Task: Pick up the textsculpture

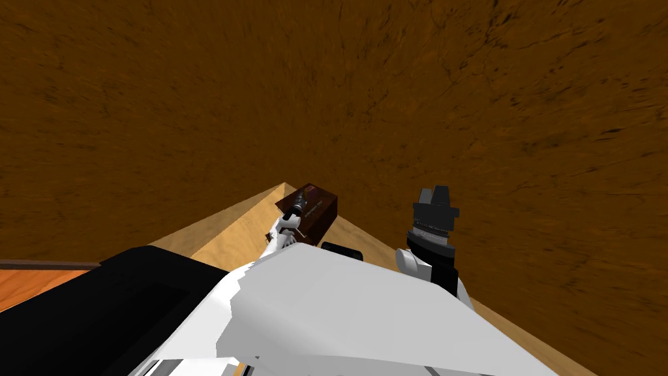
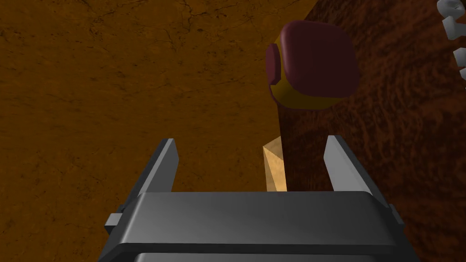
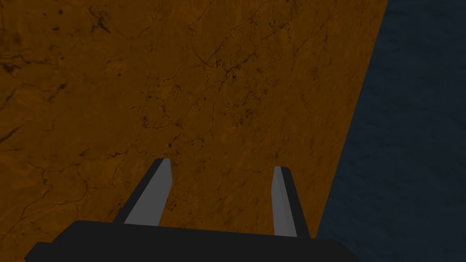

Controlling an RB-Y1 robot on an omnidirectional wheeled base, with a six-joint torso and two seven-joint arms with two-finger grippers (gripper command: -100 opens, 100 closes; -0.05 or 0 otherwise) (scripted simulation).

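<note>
**entry: textsculpture** [image 2: 448,27]. pale grey lumpy letters, on top of the dark brown box [image 2: 387,150], across the box from the tan tabletop corner [image 2: 274,168]. you saw only a short run of letters, strung along the box's edge. the long axis probably followed that edge, though most of the piece was cut off from view.

**entry: maroon and yellow rounded object** [image 2: 314,68]. it sat on top of the box, between the sculpture and the tabletop corner.

**entry: left gripper** [image 2: 251,139]. fingers were spread and held nothing. they framed the tabletop corner and the box's near edge, apart from both. the letters lay outside the blades, past the finger on the box's side and further across the box.

**entry: right gripper** [image 3: 222,164]. fingers were spread and empty, turned to a brown mottled surface [image 3: 182,91], with no part of the box before them.

**note:** by judgement your left arm was the nearer. the coming move called for carrying that hand across the box to the letters and setting the blades astride their row.
</note>
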